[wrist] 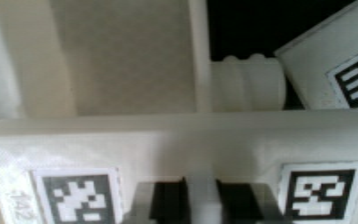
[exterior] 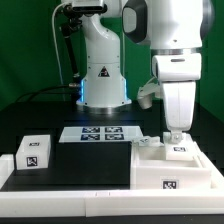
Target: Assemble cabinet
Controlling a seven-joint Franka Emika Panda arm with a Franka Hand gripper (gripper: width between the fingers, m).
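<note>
The white cabinet shell (exterior: 172, 170) lies at the exterior view's right, with square tags on its faces. My gripper (exterior: 175, 134) comes straight down onto a white tagged panel (exterior: 181, 149) at the shell's top. In the wrist view the dark fingers (wrist: 160, 202) stand close together, with a thin pale strip of the panel (wrist: 87, 150) between them. My gripper (wrist: 202, 205) sits between the panel's two tags. Past the panel are the shell's wall (wrist: 123, 50) and another tagged piece (wrist: 345, 80). A small white tagged block (exterior: 35, 152) sits apart at the exterior view's left.
The marker board (exterior: 100, 133) lies flat in the middle of the black table. The arm's base (exterior: 103, 75) stands behind it with cables at the back. A white border (exterior: 70, 195) runs along the table's front edge.
</note>
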